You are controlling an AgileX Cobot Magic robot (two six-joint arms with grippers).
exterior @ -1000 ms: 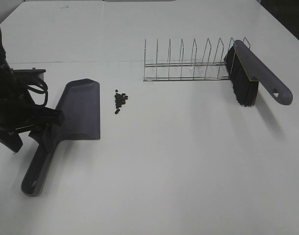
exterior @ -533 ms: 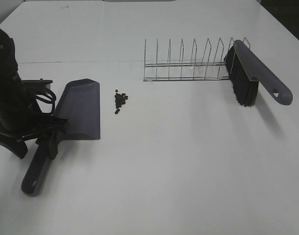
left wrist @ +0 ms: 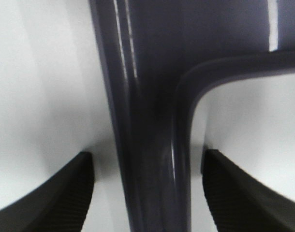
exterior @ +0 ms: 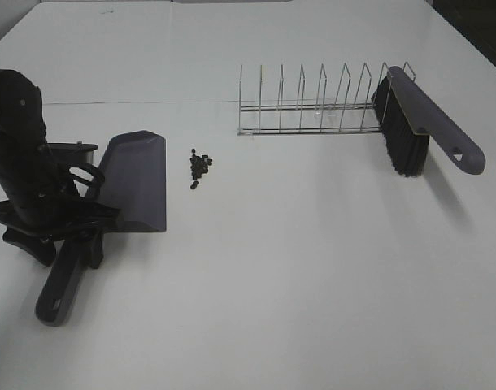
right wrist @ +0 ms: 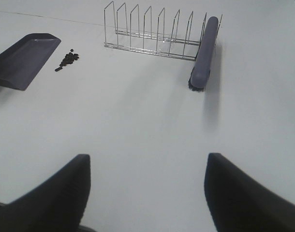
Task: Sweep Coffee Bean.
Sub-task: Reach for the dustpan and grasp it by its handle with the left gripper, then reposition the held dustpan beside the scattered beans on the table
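Now — white table | left hand spread astride dustpan handle | right hand spread

Open table between coffee bean and brush, wire rack behind, dustpan near the pile.

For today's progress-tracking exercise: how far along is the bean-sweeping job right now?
Done: nothing swept yet; the coffee beans lie piled on the table beside the dustpan. In hand: the left pincer straddles the dustpan's handle, open, not gripping. Left: grip the handle, pick up the brush resting at the wire rack's end with the open right pincer, and sweep the beans into the pan.
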